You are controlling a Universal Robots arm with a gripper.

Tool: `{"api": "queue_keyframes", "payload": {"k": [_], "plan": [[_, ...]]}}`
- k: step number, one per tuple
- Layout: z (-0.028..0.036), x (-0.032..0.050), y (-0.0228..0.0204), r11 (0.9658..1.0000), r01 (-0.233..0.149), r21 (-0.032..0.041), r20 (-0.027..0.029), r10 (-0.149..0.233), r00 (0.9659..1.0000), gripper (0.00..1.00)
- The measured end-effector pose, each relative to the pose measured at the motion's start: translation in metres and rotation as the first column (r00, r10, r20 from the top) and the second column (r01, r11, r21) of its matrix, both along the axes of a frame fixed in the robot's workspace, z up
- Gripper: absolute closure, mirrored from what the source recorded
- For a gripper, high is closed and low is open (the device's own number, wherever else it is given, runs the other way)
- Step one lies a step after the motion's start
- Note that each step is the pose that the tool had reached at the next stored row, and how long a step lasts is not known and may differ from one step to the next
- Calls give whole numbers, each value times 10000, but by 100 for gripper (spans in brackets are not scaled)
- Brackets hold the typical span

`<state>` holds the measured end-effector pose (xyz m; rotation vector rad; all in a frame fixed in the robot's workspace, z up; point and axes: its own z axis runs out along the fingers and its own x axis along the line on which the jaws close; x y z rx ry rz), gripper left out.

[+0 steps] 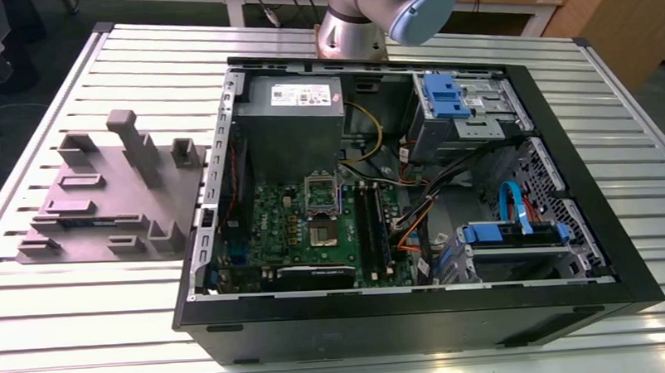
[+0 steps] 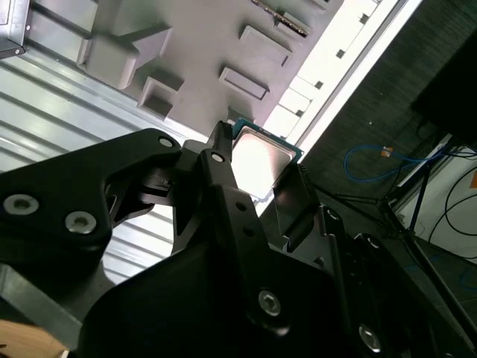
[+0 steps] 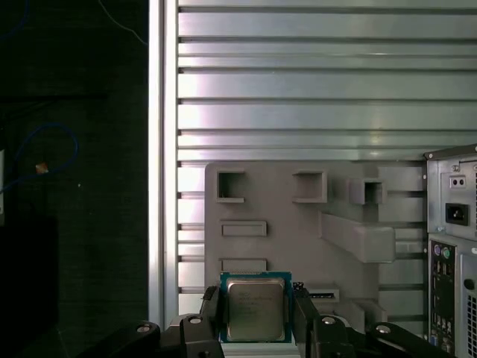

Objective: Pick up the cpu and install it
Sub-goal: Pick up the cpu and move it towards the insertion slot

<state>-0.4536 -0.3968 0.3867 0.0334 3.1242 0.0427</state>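
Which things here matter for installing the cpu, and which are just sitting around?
Job: cpu, clamped in the gripper; motherboard socket; computer case.
Just lying about: grey fixture; power supply; blue drive brackets.

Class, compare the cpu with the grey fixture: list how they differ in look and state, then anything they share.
The cpu is a small flat square with a shiny metal top and a green edge; the grey fixture is a broad matte plate with raised blocks and pockets. The cpu is clamped in the gripper, while the grey fixture lies on the slatted table. Both are outside the computer case.
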Motion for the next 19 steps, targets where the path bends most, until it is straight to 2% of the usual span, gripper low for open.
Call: {"api": "queue_keyframes", "payload": {"k": [19], "plan": [[50, 0, 20, 10000, 0, -7, 1, 0, 10000, 53]]}}
